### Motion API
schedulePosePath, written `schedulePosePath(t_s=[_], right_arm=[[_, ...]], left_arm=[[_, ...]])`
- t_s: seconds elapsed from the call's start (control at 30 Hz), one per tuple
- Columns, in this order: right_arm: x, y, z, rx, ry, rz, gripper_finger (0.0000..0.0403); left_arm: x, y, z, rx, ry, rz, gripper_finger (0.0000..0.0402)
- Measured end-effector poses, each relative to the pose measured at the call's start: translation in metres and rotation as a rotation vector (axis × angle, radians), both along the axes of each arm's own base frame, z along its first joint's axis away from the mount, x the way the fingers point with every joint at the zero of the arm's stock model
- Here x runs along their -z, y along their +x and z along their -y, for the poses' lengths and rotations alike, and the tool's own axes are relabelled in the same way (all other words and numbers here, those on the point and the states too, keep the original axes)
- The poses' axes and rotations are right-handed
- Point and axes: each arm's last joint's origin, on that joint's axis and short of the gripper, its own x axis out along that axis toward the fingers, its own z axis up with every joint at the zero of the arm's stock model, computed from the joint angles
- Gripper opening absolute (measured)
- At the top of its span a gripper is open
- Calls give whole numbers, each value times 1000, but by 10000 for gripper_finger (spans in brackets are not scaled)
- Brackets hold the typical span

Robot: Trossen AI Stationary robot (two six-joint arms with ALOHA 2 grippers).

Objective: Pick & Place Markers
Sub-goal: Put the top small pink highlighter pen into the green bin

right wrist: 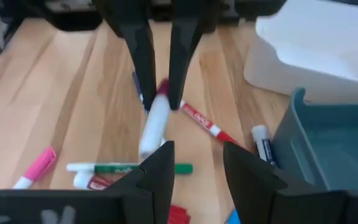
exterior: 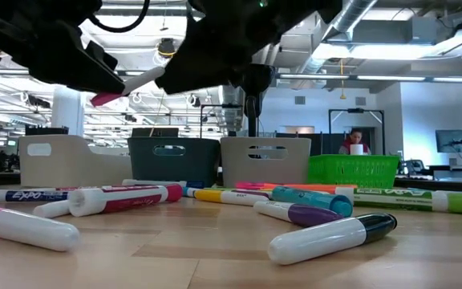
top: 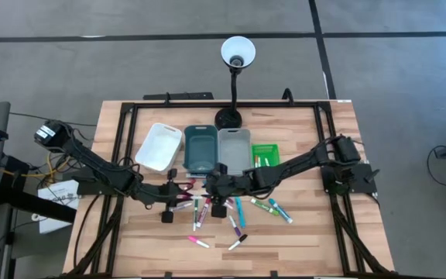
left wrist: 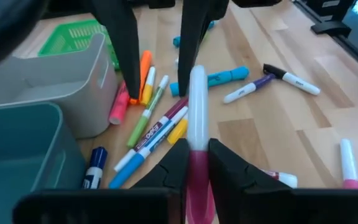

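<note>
In the high view I see my left end effector point(top: 178, 186) and right end effector point(top: 211, 186) meeting at mid-frame over the wooden surface point(top: 308, 232), the markers point(top: 235, 221) scattered just below them and four trays point(top: 200, 147) above. In the left wrist view, my left end effector point(left wrist: 197, 165) pinches a pink-capped marker point(left wrist: 196, 115) at bottom centre. In the right wrist view, my right end effector point(right wrist: 197, 165) stands spread at the bottom, holding nothing, facing that marker point(right wrist: 154, 124) at mid-frame.
</note>
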Motion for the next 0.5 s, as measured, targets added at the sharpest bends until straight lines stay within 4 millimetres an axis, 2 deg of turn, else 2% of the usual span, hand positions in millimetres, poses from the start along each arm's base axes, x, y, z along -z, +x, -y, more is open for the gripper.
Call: schedulePosePath(t_s=[0.37,0.5], right_arm=[[-11,3,4,3,13,74,182],[-15,6,3,1,23,125,189]], left_arm=[[0,0,0,0,-5,3,43],[0,0,0,0,-5,3,45]])
